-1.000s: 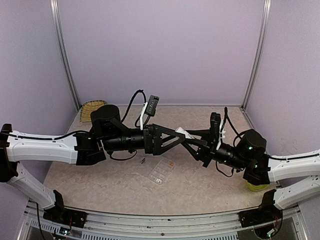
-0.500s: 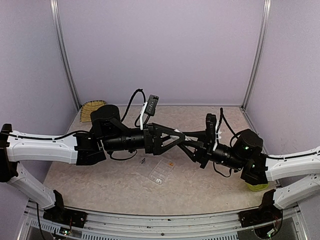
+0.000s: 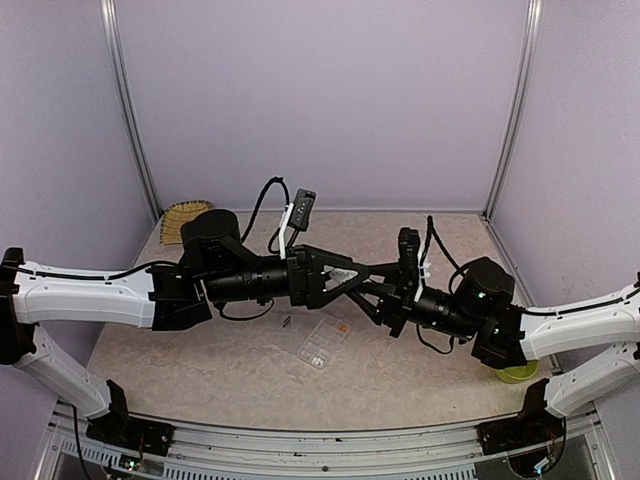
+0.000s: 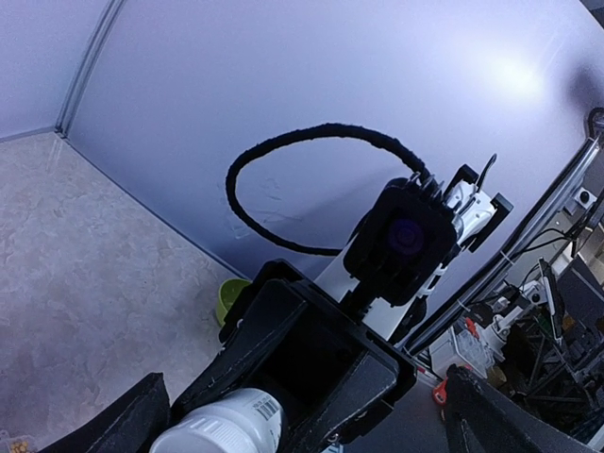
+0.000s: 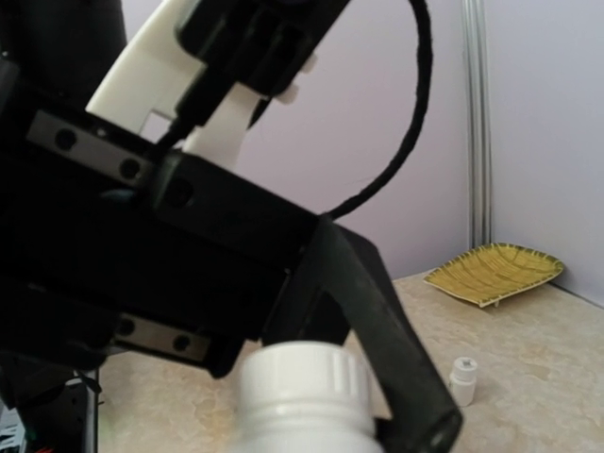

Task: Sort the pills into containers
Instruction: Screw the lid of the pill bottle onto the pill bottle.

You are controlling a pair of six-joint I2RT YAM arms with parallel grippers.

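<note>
Both arms meet in the air above the middle of the table point(image 3: 180, 365). The right gripper point(image 3: 372, 298) pinches a white bottle point(image 4: 225, 430) and holds it out toward the left arm. The left gripper point(image 3: 345, 278) is spread wide, with its fingers point(image 4: 118, 429) on both sides of the bottle; whether they touch it I cannot tell. Under the grippers the clear organizer box point(image 3: 322, 342) lies flat on the table. One small dark item lies on the table just beside its left corner, and one orange speck shows inside a cell. A yellow-green bowl point(image 3: 515, 373) stands near the right arm.
</note>
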